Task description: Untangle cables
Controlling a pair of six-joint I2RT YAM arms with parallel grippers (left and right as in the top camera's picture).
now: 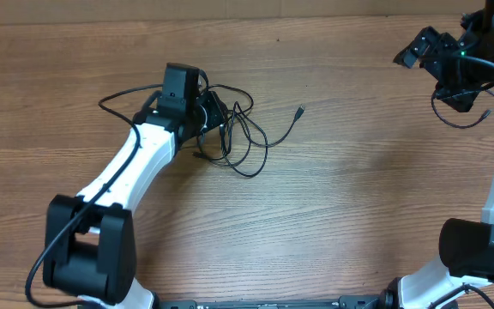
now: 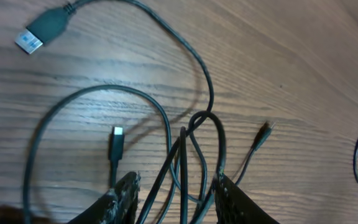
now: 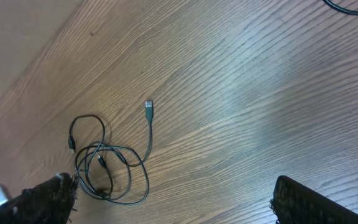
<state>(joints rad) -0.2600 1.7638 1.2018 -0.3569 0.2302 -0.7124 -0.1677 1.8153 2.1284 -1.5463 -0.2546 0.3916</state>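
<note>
The cables [image 1: 243, 133] are thin black cords lying in a loose tangle on the wooden table [image 1: 341, 197], with one plug end [image 1: 299, 111] stretched out to the right. My left gripper [image 1: 213, 113] is above the tangle's left side. In the left wrist view it [image 2: 176, 196] is open, with several strands [image 2: 185, 155] running between its fingers. A USB plug [image 2: 39, 34] and two small plugs [image 2: 117, 142] [image 2: 263, 134] lie beyond it. My right gripper [image 1: 431, 73] is far off at the back right, wide open and empty [image 3: 173, 205]. It sees the cables [image 3: 107, 171] from a distance.
A thicker black wire loop [image 1: 461, 116] hangs from the right arm near the back right. The left arm's white link [image 1: 135, 163] slants across the table's left half. The table's far edge [image 1: 230, 19] runs along the top.
</note>
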